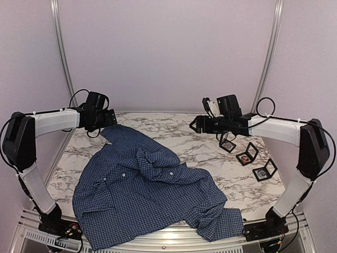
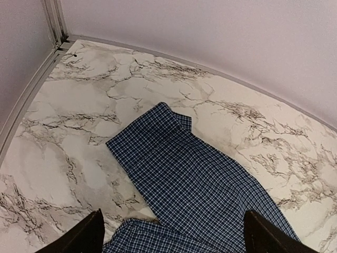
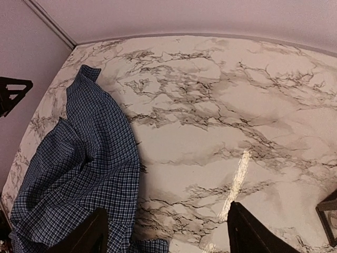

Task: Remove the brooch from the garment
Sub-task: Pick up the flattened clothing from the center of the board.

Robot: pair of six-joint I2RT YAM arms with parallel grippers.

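Note:
The dark blue checked shirt (image 1: 147,184) lies spread and rumpled on the marble table (image 1: 200,147). One sleeve shows in the left wrist view (image 2: 195,184), and its left part shows in the right wrist view (image 3: 79,168). I see no brooch on the shirt, only small white buttons. A roundish orange-and-pale piece (image 1: 246,156) lies in a black frame to the right; I cannot tell if it is the brooch. My left gripper (image 1: 110,119) (image 2: 174,242) hangs open above the far sleeve. My right gripper (image 1: 194,124) (image 3: 166,237) hangs open above bare marble, right of the shirt.
Three small black frames lie at the right: one far (image 1: 227,142), the middle one, and a near one with a bluish piece (image 1: 265,169). One frame's corner shows in the right wrist view (image 3: 329,221). Metal rails and walls bound the table.

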